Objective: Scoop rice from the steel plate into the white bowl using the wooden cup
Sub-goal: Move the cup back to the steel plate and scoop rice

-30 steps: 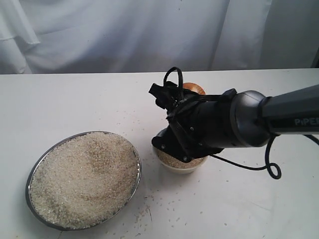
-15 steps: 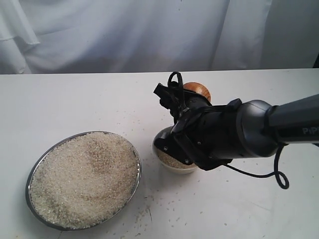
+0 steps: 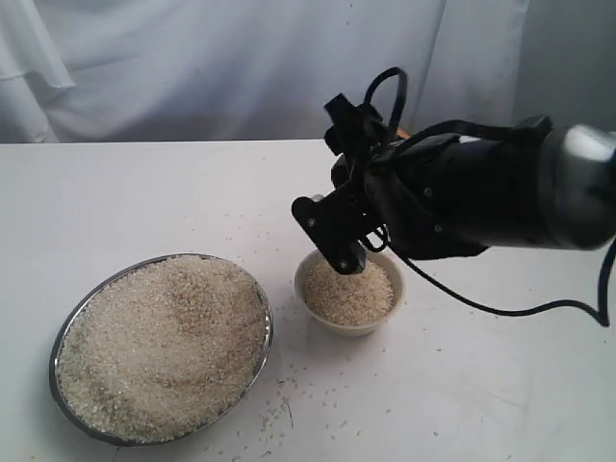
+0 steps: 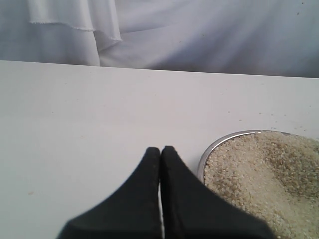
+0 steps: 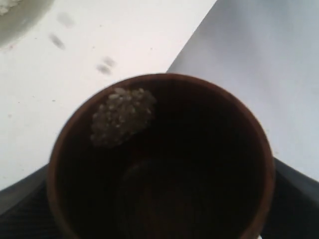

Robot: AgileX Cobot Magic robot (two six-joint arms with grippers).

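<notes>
— Where is our wooden cup [image 5: 159,164]?

— In the right gripper [image 3: 348,181], up over the white bowl [image 3: 327,320]. The jaws stand wide and pinch the cup from both sides. In the outside view the arm hides nearly all of it, so we go by the wrist camera.

— Why do we hold it there?

— We judge this to be the lift away after the pour. The wrist camera looks straight into the cup's mouth: the inside is dark and almost bare, and only a small clump of rice [image 5: 122,117] clings to the wall. The bowl below is heaped close to its rim.

— And our left gripper [image 4: 160,164]?

— Its jaws are pressed together on nothing. It sits high over the table [image 4: 75,124], well away from the rim of the steel plate [image 4: 218,143]. We think it is parked there to keep out of the way.

— What stands between us and another scoop?

— Little. The plate lies left of the bowl, near but not touching, and is full of rice. Between them we see bare table with loose grains [image 3: 289,390]. A black cable [image 3: 520,310] loops under the right arm, to the right of the bowl. The white curtain [image 3: 192,67] hangs well behind. Our one worry is the bowl itself, since another cupful may spill over.
</notes>
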